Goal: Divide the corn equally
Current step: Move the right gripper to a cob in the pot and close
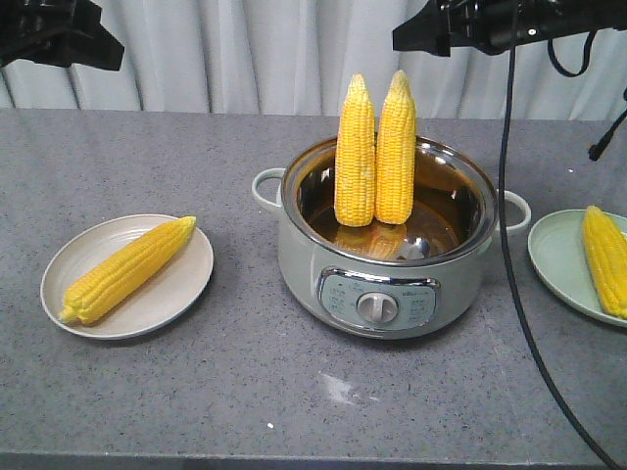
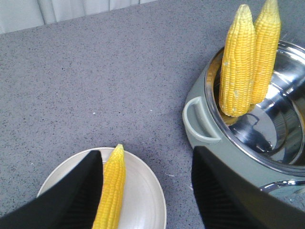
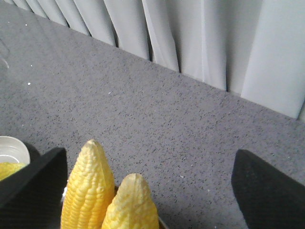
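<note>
Two cobs (image 1: 355, 157) stand upright in the pot (image 1: 382, 274) at the middle of the table (image 1: 245, 392), touching side by side, tips up. A third cob (image 1: 127, 271) lies aslant on the beige plate (image 1: 186, 294) left of the pot. A fourth cob (image 1: 605, 259) lies on the green plate (image 1: 556, 257) at the right edge, where the front view cuts it off in part. The left claw (image 2: 145, 157) hangs over the beige plate, its fingers apart and empty. The right claw (image 3: 150, 153) hangs high by the pot's right side, above the tips of the standing cobs. Its fingers are likewise apart and grip nothing. Only the left claw is well apart from the corn. A curtain (image 1: 255, 59) hangs behind the table's far edge.
</note>
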`<state>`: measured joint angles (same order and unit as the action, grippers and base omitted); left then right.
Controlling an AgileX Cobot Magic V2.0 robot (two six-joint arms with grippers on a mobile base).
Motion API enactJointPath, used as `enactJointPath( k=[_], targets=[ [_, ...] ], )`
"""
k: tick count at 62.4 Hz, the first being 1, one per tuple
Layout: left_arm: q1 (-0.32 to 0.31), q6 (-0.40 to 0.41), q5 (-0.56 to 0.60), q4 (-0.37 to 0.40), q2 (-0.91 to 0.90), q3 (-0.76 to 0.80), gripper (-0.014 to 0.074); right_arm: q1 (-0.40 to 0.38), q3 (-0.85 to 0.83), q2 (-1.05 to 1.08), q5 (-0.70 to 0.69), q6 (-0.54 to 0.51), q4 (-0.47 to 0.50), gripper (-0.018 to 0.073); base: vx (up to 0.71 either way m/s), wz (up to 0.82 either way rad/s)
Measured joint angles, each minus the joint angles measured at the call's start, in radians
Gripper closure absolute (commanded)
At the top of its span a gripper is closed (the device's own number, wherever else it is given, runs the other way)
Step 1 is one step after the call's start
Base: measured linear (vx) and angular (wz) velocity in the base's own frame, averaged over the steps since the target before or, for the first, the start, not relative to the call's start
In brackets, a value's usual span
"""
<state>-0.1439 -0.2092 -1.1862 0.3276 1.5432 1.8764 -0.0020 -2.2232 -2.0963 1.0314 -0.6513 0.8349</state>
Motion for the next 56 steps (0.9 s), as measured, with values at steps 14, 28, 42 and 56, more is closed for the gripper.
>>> enactJointPath(
  k=[14,28,42,56],
  targets=[
    [0.000,0.000,0.000,0.000,0.000,0.000,0.0188,0.004,0.000,-0.056,0.067,-0.001,0.017,-0.0071,0.00,0.00],
    [0.000,0.000,0.000,0.000,0.000,0.000,0.0188,0.005,0.000,-0.105,0.132,-0.003,0.019,0.0008,0.00,0.00],
    [0.000,0.000,0.000,0.000,0.000,0.000,0.0188,0.005,0.000,-0.107,0.172,-0.003,0.018,0.0269,0.00,0.00],
    [0.000,0.000,0.000,0.000,0.001,0.000,0.0188,0.005,-0.001,-0.107,0.193,-0.032,0.031,0.0531,0.00,0.00]
  ],
)
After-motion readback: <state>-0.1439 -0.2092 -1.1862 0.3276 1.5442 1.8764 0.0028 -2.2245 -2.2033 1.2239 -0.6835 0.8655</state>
